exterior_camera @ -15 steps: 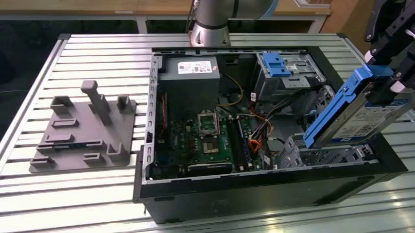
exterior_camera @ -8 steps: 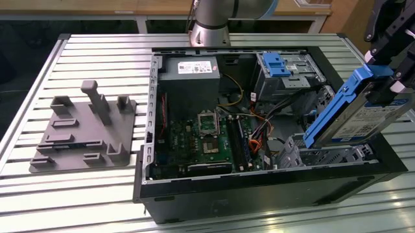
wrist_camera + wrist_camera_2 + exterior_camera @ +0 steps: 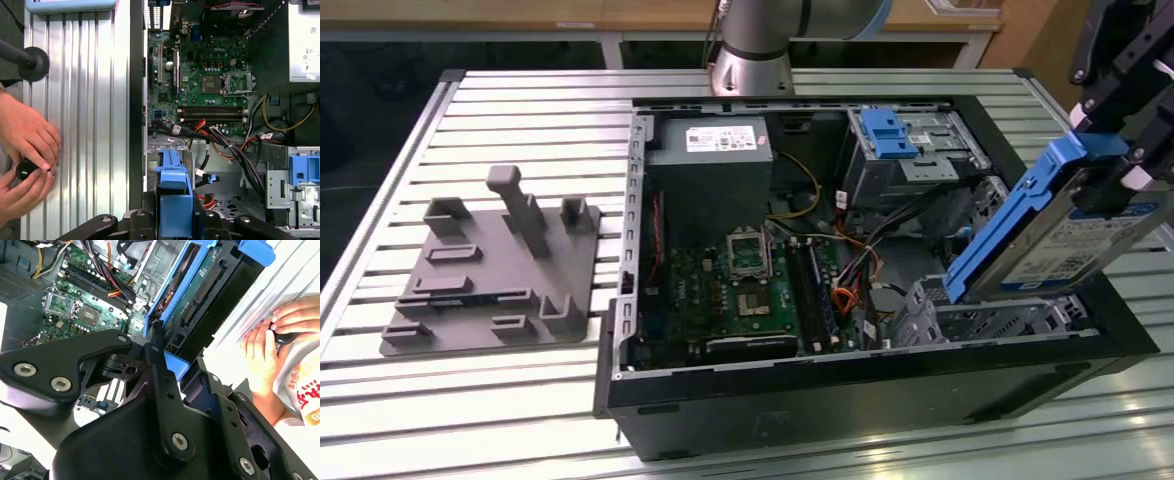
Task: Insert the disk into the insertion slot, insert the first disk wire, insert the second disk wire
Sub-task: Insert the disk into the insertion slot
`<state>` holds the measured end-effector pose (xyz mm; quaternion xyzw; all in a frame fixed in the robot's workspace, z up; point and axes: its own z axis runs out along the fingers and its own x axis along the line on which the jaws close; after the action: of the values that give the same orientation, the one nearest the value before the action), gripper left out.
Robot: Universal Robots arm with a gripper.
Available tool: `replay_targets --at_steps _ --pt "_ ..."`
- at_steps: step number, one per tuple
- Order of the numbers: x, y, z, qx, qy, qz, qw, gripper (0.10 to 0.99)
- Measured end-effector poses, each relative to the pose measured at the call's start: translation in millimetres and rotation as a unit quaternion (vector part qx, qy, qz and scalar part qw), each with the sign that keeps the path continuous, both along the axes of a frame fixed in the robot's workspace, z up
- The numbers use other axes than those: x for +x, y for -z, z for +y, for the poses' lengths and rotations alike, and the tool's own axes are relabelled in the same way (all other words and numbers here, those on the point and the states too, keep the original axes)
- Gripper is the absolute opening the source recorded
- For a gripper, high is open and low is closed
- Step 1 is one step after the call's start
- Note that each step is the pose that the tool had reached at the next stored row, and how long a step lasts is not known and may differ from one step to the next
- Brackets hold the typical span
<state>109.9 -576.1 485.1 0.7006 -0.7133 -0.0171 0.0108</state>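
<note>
- One gripper, black, at the exterior view's right, above the near right corner of the open computer case; its fingers are clamped on the upper part of the disk. In both wrist views the gripper has the blue carrier between its fingers.
- One arm, its silver base column standing on the table behind the case.
- One disk, silver with a white label, framed in a bright blue carrier; held steeply tilted, upper end raised toward the exterior view's right, lower end down at the top of the insertion slot. How far it has entered cannot be told. The second wrist view shows the disk edge-on.
- One insertion slot, a silver perforated cage in the case's near right corner, just below the disk.
- One computer case, black, lying open; contents:
  - green motherboard at the centre;
  - grey power supply at the far side;
  - taller grey bay with a blue latch, far right;
  - loose bundle of cables between motherboard and cage.
- One grey fixture plate with upright pegs, on the slatted metal table, well apart from the case at the exterior view's left.
- Two hands of a person resting on the table beside the case, holding a small black knob.
</note>
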Motion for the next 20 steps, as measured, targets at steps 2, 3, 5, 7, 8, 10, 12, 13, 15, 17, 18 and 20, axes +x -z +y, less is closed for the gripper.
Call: replay_targets --at_steps 2,3,5,7,8,10,12,13,15,17,18,20 --pt "0.0 0.1 -0.4 0.0047 0.0 0.0 1.0 0.365" --pt "0.0 0.1 -0.7 0.0071 0.0 0.0 1.0 0.365" --pt "0.0 0.0 -1.2 0.0123 0.0 0.0 0.9999 0.365" --pt "0.0 0.0 -1.9 0.0171 0.0 0.0 0.9999 0.365" --pt "0.0 0.0 -2.2 0.0192 0.0 0.0 0.9998 0.365" --pt "0.0 0.0 -2.9 0.0234 0.0 0.0 0.9997 0.365" --pt "0.0 0.0 -3.2 0.025 0.0 0.0 0.9997 0.365" --pt "0.0 0.0 -3.2 0.025 0.0 0.0 0.9997 0.365" --pt "0.0 0.0 -3.2 0.025 0.0 0.0 0.9997 0.365" --pt "0.0 0.0 -3.2 0.0251 0.0 0.0 0.9997 0.365" --pt "0.0 0.0 -3.3 0.0252 0.0 0.0 0.9997 0.365" --pt "0.0 0.1 -3.7 0.0262 0.0 0.0 0.9997 0.365"
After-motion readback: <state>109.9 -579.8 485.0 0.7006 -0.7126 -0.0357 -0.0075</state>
